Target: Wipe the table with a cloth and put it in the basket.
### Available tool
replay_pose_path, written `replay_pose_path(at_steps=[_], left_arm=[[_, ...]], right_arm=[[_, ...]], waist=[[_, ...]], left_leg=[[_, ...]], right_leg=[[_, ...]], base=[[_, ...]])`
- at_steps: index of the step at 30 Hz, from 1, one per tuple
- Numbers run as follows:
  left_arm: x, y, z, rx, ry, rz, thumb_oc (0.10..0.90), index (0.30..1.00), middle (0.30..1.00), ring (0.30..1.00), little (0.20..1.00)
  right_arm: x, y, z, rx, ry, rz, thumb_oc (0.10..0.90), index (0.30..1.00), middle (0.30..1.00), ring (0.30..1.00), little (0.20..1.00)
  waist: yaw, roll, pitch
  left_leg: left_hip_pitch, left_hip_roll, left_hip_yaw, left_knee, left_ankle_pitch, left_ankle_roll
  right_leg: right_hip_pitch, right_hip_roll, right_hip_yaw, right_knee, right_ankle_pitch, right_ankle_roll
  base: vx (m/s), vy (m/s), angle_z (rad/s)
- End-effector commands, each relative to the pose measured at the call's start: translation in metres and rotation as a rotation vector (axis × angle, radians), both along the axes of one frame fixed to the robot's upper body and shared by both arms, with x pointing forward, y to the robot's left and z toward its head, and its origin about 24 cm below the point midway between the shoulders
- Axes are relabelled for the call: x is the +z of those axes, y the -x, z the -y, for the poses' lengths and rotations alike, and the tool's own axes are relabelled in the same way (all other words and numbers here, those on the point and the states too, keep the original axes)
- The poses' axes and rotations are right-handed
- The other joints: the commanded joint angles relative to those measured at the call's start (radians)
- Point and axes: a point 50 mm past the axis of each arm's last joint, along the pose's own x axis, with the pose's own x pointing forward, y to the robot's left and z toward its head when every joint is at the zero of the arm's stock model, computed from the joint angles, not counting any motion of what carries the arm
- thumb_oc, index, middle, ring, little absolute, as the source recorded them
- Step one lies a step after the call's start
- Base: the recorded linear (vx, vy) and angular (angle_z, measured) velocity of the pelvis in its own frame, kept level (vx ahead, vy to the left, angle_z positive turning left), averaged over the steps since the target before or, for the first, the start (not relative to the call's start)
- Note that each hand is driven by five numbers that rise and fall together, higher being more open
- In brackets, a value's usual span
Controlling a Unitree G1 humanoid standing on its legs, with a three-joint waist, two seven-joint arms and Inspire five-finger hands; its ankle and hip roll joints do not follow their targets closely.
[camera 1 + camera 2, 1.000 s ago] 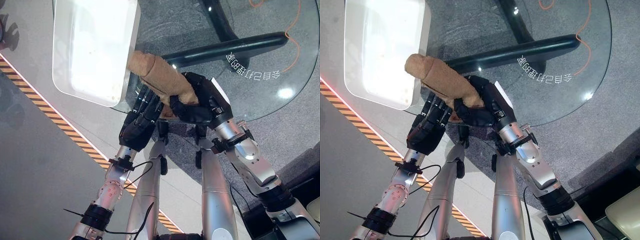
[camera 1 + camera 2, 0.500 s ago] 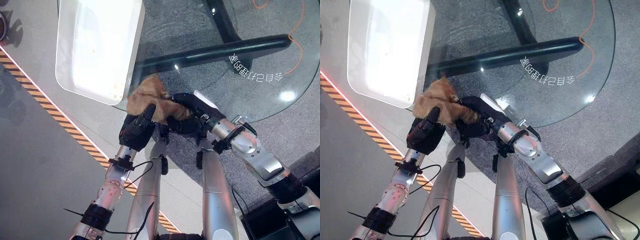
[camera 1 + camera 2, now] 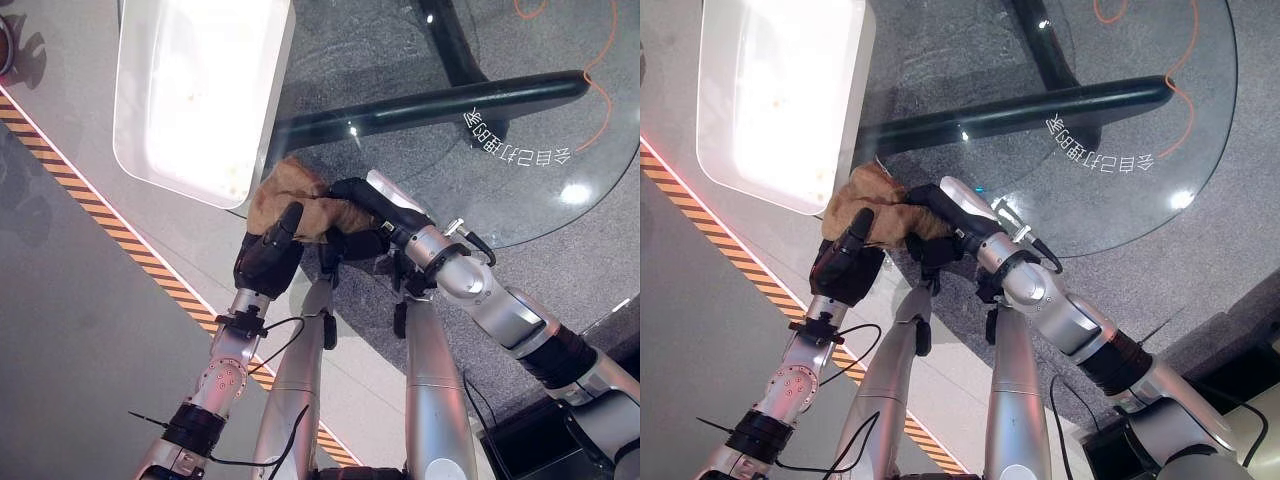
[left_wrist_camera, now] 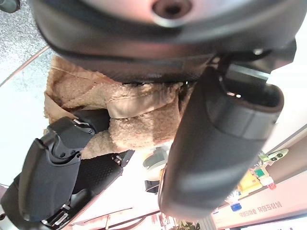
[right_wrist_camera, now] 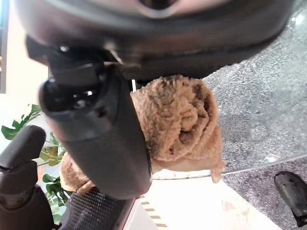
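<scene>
Cloth, stretched long between the hands a second ago, is now bunched into a wad at the glass table edge. Left hand rests open against it from below, right hand clenches it beside. Likely gathered for the white basket just past the hands. Fingertips buried in cloth; basket interior glared out.

Both eye views looked steeply down from the head onto the glass table and the white basket at upper left — the same scene, slightly offset. Each wrist view sat very close behind its own hand, probably facing the brown cloth.
</scene>
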Motion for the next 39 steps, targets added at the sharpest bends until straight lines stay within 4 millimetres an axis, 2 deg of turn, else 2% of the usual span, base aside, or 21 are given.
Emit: replay_pose_path(at_steps=[1,5,6,8,9,18,31,37,38,39], left_arm=[[0.055,0.011,0.034,-0.172,0.104,0.309,0.800,0.900,0.900,0.900,0.900],[0.057,0.011,0.035,-0.169,0.144,0.320,0.800,0.900,0.900,0.900,0.900],[0.057,0.010,0.035,-0.158,0.160,0.326,0.523,0.662,0.662,0.662,0.623],[0.058,0.010,0.033,-0.142,0.199,0.329,0.158,0.349,0.349,0.349,0.258],[0.059,0.010,0.030,-0.123,0.256,0.333,0.100,0.300,0.300,0.300,0.200],[0.054,0.008,0.015,-0.040,0.395,0.322,0.100,0.300,0.300,0.300,0.200],[0.055,0.008,0.013,-0.039,0.424,0.303,0.100,0.300,0.300,0.300,0.200],[0.054,0.009,0.013,-0.044,0.419,0.298,0.100,0.300,0.300,0.300,0.200],[0.054,0.009,0.013,-0.042,0.421,0.299,0.100,0.300,0.300,0.300,0.200],[0.054,0.009,0.013,-0.040,0.421,0.300,0.100,0.300,0.300,0.300,0.200]], right_arm=[[0.003,0.010,-0.025,0.116,0.002,0.040,0.100,0.300,0.300,0.300,0.200],[0.003,0.010,-0.029,0.136,-0.006,0.029,0.100,0.300,0.300,0.300,0.200],[0.002,0.010,-0.030,0.137,-0.005,0.023,0.100,0.300,0.300,0.300,0.200],[0.001,0.010,-0.030,0.135,-0.005,0.012,0.100,0.300,0.300,0.300,0.200],[0.000,0.009,-0.029,0.127,-0.011,0.000,0.100,0.300,0.300,0.300,0.200],[-0.005,0.007,-0.026,0.099,-0.025,-0.007,0.100,0.300,0.300,0.300,0.200],[-0.003,0.007,-0.024,0.087,-0.033,-0.006,0.100,0.300,0.300,0.300,0.200],[0.000,0.006,-0.021,0.065,-0.092,0.019,0.100,0.300,0.300,0.300,0.200],[0.001,0.006,-0.022,0.065,-0.099,0.026,0.243,0.422,0.422,0.422,0.343],[0.002,0.006,-0.022,0.063,-0.105,0.031,0.473,0.620,0.620,0.620,0.573]], waist=[[-0.006,0.044,-0.019],[-0.006,0.041,-0.019],[-0.006,0.040,-0.019],[-0.005,0.038,-0.019],[-0.005,0.035,-0.019],[-0.001,0.026,-0.019],[0.002,0.022,-0.019],[0.002,0.023,-0.019],[0.001,0.023,-0.019],[0.001,0.023,-0.019]], left_leg=[[0.005,0.001,-0.013,0.051,-0.049,-0.019],[0.005,-0.001,-0.015,0.053,-0.050,-0.019],[0.004,-0.001,-0.015,0.054,-0.050,-0.019],[0.006,-0.001,-0.017,0.052,-0.050,-0.018],[0.009,-0.001,-0.018,0.054,-0.052,-0.019],[0.016,0.000,-0.025,0.052,-0.054,-0.020],[0.014,-0.001,-0.034,0.048,-0.051,-0.020],[0.013,-0.002,-0.035,0.047,-0.051,-0.018],[0.013,-0.001,-0.035,0.046,-0.051,-0.019],[0.014,-0.001,-0.034,0.046,-0.051,-0.019]], right_leg=[[0.011,0.000,0.033,-0.129,0.093,0.040],[0.011,0.002,0.037,-0.127,0.093,0.039],[0.010,0.003,0.038,-0.125,0.093,0.038],[0.012,0.004,0.040,-0.127,0.093,0.037],[0.013,0.006,0.041,-0.125,0.093,0.036],[0.018,0.015,0.050,-0.118,0.089,0.034],[0.016,0.019,0.059,-0.121,0.093,0.036],[0.012,0.020,0.063,-0.123,0.098,0.038],[0.013,0.020,0.063,-0.124,0.098,0.038],[0.013,0.020,0.064,-0.125,0.099,0.038]], base=[[0.00,0.000,0.00],[0.00,-0.002,0.01],[0.00,-0.009,0.05],[0.00,-0.012,0.05],[0.00,-0.019,0.05],[0.00,-0.015,0.06],[0.00,0.000,0.00],[0.00,0.000,0.00],[0.00,0.000,0.00],[0.00,0.000,0.00]])
